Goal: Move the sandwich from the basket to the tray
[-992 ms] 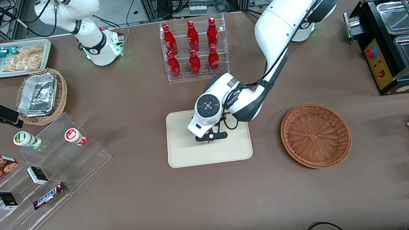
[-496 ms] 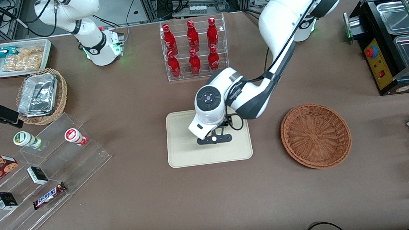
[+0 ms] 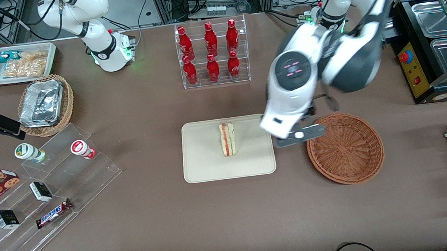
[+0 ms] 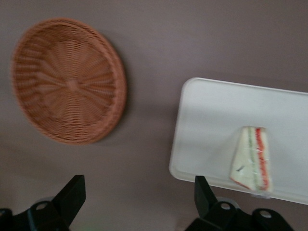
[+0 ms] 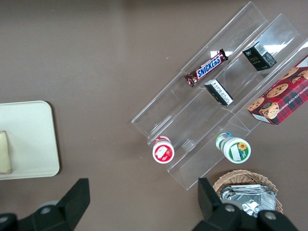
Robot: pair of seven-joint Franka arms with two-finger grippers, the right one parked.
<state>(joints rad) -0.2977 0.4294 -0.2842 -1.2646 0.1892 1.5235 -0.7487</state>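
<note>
sandwich [image 3: 227, 139] lies mid-tray [image 3: 202, 159], nothing touching it; my gripper [image 3: 299, 135] hangs spread wide and empty between tray edge and basket [image 3: 345, 148] rim.

Woven wicker basket [image 3: 345, 148] — smooth matt tray [image 3: 206, 159], matt brown cloth table [image 3: 155, 228]

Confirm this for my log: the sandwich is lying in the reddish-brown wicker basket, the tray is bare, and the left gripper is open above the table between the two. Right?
Not quite. The sandwich lies on the tray, and the basket holds nothing; the front view shows this plainly. The rest stands: the gripper is open, above the table between tray and basket, as the left wrist view confirms.
</note>
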